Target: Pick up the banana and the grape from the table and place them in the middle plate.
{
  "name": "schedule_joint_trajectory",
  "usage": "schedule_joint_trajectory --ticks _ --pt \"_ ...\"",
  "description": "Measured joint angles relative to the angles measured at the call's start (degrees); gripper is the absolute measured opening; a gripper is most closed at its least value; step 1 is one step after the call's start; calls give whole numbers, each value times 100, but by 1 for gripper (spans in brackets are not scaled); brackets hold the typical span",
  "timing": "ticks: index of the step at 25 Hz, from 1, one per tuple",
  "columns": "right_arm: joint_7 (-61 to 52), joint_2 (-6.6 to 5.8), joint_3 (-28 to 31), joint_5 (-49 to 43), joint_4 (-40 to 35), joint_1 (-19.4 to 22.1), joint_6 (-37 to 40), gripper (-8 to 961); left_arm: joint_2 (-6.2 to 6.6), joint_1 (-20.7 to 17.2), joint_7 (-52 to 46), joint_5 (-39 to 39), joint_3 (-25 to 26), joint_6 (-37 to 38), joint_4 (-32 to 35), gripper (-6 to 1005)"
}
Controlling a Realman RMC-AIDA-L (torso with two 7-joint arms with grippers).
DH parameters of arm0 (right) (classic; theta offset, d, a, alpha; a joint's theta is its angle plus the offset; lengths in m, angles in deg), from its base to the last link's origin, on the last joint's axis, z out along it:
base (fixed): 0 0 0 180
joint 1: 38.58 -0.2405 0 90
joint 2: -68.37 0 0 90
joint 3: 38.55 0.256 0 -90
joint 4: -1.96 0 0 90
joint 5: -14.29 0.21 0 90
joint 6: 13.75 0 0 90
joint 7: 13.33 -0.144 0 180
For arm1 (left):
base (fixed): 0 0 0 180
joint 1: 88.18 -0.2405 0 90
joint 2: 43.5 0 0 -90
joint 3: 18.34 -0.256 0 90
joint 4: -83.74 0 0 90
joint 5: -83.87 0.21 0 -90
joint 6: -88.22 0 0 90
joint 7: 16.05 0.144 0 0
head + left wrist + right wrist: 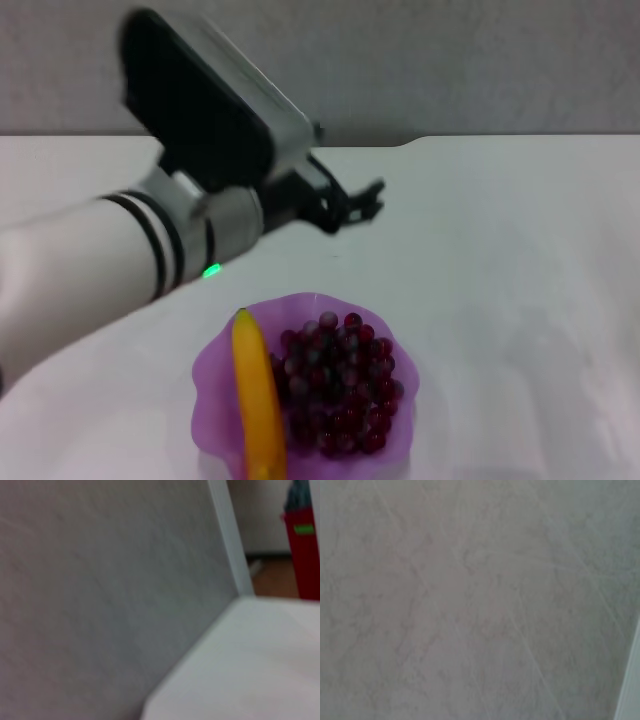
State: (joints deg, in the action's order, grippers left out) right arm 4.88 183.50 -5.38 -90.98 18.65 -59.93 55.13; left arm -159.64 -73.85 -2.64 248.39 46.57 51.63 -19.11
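One gripper shows: left gripper, jaws wide open, empty, raised over the table beyond the middle plate. Banana and grape both lie inside it, touching. Banana looks stiff and smooth; grape soft, fragile, best taken by the stem. Open room all round; right gripper unseen.

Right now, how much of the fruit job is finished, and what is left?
Both fruits look placed: the banana and the grape lie in the middle plate. The left gripper hangs open and empty above the table. No fruit remains outside the plate.
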Motion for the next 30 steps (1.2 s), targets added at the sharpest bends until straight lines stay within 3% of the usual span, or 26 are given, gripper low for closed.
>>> schedule_joint_trajectory --ticks 9,12,22,28,30 --pt "-974 0 6 -3 -340 0 5 32 15 -1299 395 -8 -63 2817 -125 785" --pt "-1007 0 14 38 -350 0 9 32 16 -1506 462 -9 -96 3487 38 711" --pt "-1052 0 14 219 -365 0 113 32 22 -1515 284 -8 -88 5846 1350 286" --pt "-1168 0 12 218 -417 0 222 32 79 -1278 -269 -7 -69 7627 2562 93" --pt "-1169 0 10 216 -423 0 224 32 101 -1113 -610 -8 -13 8193 3083 94"
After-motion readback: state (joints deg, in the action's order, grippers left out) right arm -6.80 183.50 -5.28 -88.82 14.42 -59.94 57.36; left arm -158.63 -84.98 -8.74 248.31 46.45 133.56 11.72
